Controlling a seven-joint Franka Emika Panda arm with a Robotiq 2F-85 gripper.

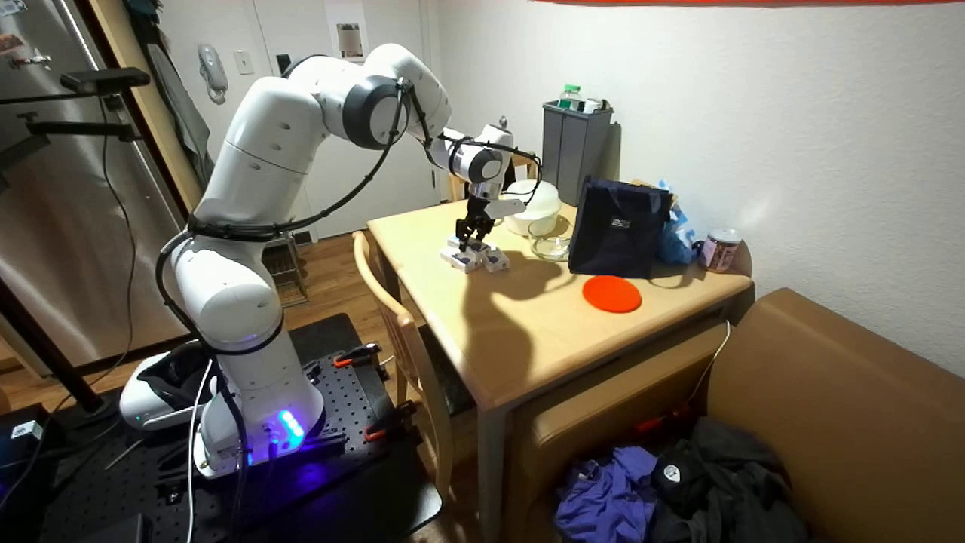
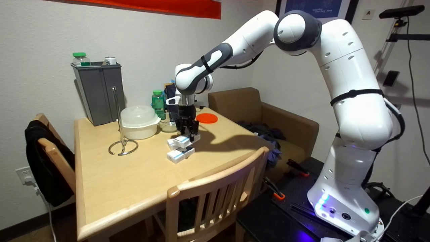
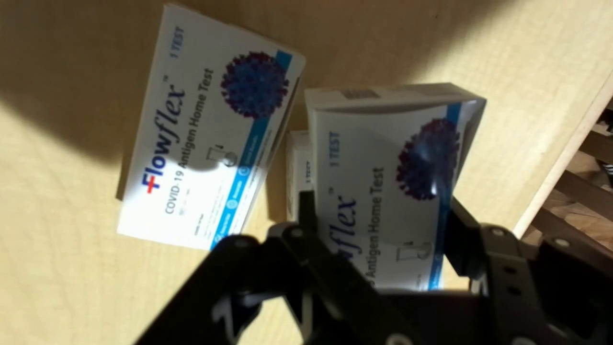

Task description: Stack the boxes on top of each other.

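My gripper [image 3: 380,218] is shut on a whitish test box [image 3: 383,167], with one finger on each long side; its top bows a little. It shows in an exterior view [image 2: 181,141] under the fingers [image 2: 186,132]. A lower box [image 3: 298,163] lies beneath it, mostly hidden in the wrist view; its end shows in an exterior view [image 2: 176,155]. Whether the held box touches it I cannot tell. Another box [image 3: 206,134] lies flat on the table, angled, to the left in the wrist view. The boxes [image 1: 461,260] also show below the gripper [image 1: 473,235].
A white lidded container [image 2: 139,131], a glass bowl [image 1: 552,247] and a metal stand [image 2: 122,147] are near the boxes. A black bag [image 1: 620,226] and red disc [image 1: 611,293] lie farther along. A wooden chair [image 2: 218,174] stands at the table edge.
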